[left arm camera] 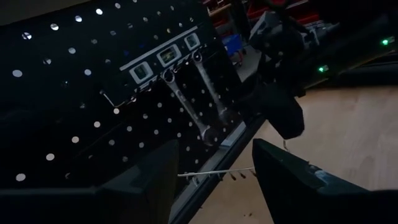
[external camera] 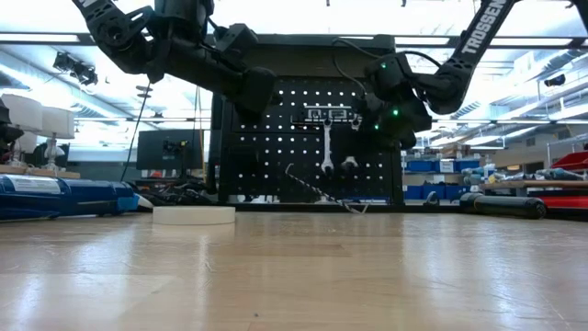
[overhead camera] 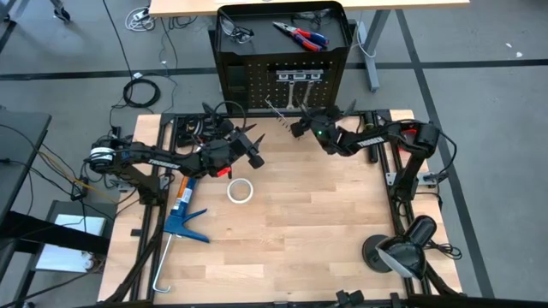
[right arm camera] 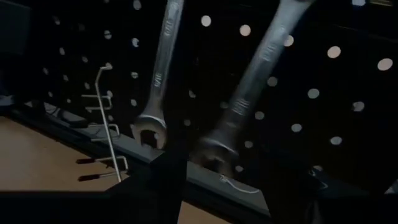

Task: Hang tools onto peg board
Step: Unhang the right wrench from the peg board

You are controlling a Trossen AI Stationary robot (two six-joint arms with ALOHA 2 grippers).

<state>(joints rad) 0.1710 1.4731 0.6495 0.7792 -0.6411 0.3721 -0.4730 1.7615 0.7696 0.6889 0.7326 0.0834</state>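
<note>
The black peg board stands upright at the table's far edge. Two silver wrenches hang on it by their upper ends under a small rack. Glasses and red-and-blue pliers lie in its top tray. A slim silver wire bar leans against the board's foot. My right gripper is open just in front of the right-hand wrench; one dark finger shows below it. My left gripper is open and level, facing the board, with nothing between its fingers.
A white tape roll lies on the wood near the table's middle. A blue caulking gun lies at the left side. A lamp base sits near the right front corner. Bare wood lies between them.
</note>
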